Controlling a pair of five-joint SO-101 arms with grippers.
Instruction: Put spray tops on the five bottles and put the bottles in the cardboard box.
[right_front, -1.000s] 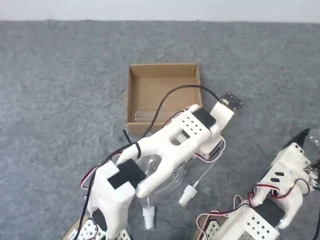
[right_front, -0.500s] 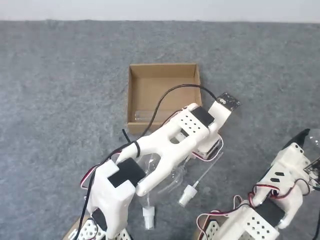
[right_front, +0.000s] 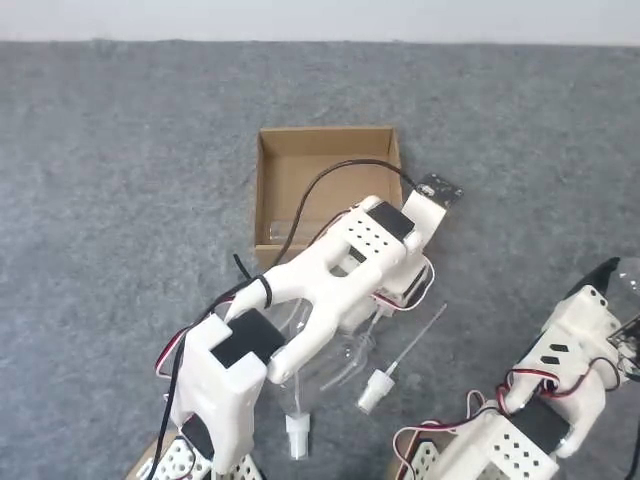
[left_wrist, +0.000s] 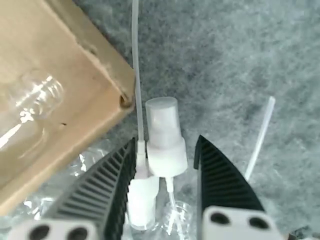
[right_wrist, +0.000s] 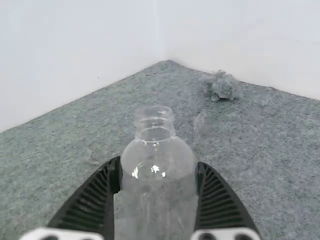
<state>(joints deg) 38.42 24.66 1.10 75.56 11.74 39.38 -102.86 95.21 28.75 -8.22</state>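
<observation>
The cardboard box (right_front: 325, 135) sits mid-table with one clear bottle (right_front: 283, 232) lying inside. My left gripper (left_wrist: 165, 142) is just off the box's front right corner (left_wrist: 75, 75), open. Two white spray tops lie between its fingers: one (left_wrist: 162, 132) in the middle, another (left_wrist: 142, 187) against one finger. A narrow gap shows beside the other finger. My right gripper (right_wrist: 157, 167) is at the table's near right, shut on an upright, uncapped clear bottle (right_wrist: 157, 160), also seen at the right edge (right_front: 630, 283).
Clear bottles (right_front: 345, 352) lie on the grey carpet under the left arm. Two more spray tops (right_front: 375, 390) (right_front: 297, 435) rest near the front, one with a long dip tube (right_front: 418, 335). A grey fluff clump (right_wrist: 222, 85) lies by the wall.
The left arm has swung a little left and toward the box's front corner. The right arm and its bottle have stayed put.
</observation>
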